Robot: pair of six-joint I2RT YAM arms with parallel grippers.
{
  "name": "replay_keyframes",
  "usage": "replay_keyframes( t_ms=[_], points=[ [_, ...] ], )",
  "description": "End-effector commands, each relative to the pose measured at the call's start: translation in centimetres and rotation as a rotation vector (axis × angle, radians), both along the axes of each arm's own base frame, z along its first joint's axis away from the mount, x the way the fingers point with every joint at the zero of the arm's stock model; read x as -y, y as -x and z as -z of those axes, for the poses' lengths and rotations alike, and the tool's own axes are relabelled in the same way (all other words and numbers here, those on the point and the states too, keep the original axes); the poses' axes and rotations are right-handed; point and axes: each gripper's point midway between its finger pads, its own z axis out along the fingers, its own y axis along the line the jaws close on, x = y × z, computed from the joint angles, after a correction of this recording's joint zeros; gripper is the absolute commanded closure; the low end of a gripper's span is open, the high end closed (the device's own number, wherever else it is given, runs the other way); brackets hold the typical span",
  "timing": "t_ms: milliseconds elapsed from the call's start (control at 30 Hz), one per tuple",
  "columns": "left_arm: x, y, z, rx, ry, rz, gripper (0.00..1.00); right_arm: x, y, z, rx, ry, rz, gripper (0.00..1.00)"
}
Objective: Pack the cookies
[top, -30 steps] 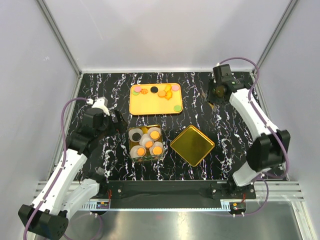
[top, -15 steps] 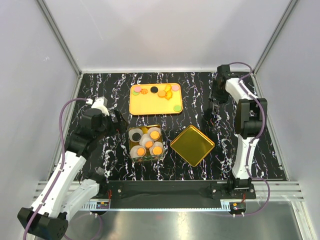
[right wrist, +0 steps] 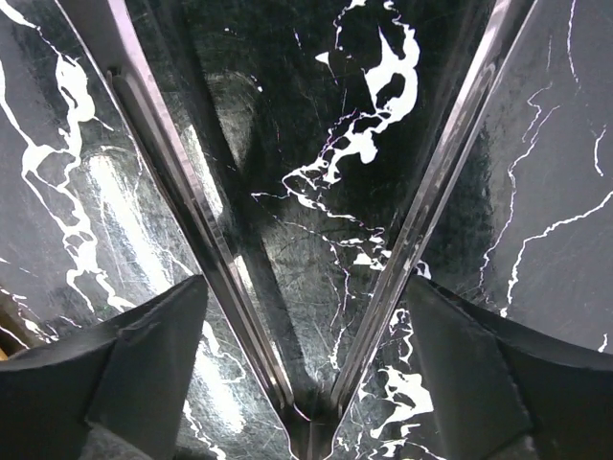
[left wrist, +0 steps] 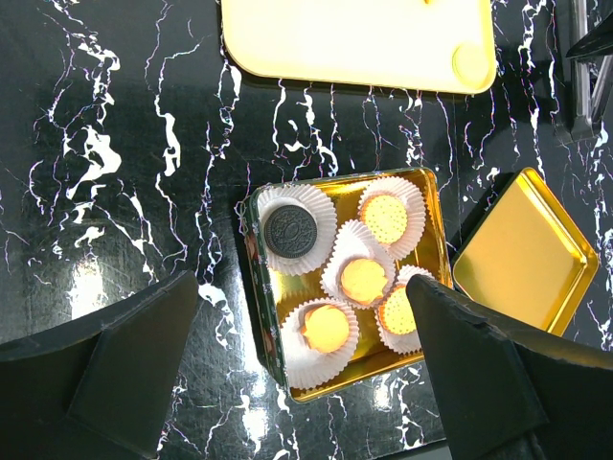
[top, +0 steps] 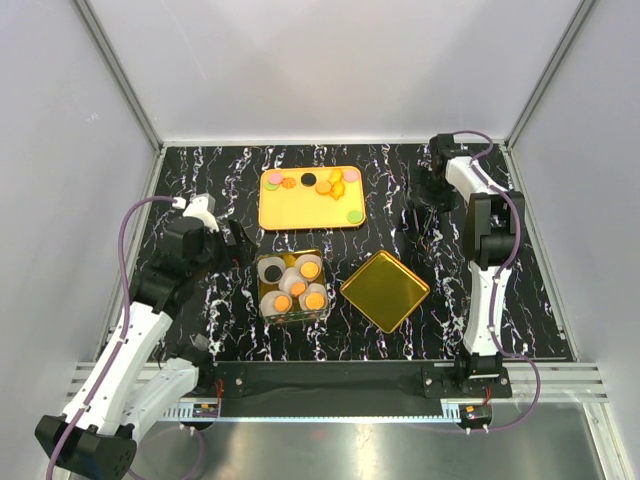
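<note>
Hovering at the left of the frame beside the tin, the left end effector is released and empty, presumably ready to steady it. Five cookies sit in paper cups inside; more lie on the tray at upper centre. At upper right, the right end effector releases tongs (blades spread, empty) onto bare desk, away from the tray.

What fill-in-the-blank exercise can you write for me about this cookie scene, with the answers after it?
The tin holds ____ paper cups. Among the cookies in it, exactly one is ____. The lid lies on the ____ arm's side of the tin. The left gripper stands ____, holding nothing.
Answers: five, black, right, open.
</note>
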Motion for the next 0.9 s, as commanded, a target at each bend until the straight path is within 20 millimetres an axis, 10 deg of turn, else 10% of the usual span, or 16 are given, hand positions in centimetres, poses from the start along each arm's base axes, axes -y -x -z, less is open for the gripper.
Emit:
replay_keyframes(
  t_ms=[0,233,400,633,867],
  points=[
    [0.3,-0.4,-0.9,0.052,0.020,0.017,0.01,-0.6,-1.2,-4.2,0.090,-0.008,-0.030,0.05],
    [0.3,-0.4,-1.0,0.057,0.019,0.013,0.01,0.9,-1.1,-10.6,0.188,0.039,0.035,0.03],
    [0.4,-0.4,-1.1,0.058,0.025,0.018,0.01,-1.6,3.7,-13.2,0.229,-0.010,0.003,0.14],
    [0.8,-0.4,-1.0,0.053,0.036,0.035,0.01,-4.7,14.7,-8.1,0.149,-0.045,-0.055,0.27],
    [2.4,-0.4,-0.9,0.040,0.089,0.105,0.01,-4.2,19.5,-5.6,0.110,-0.045,-0.046,0.33]
  ],
)
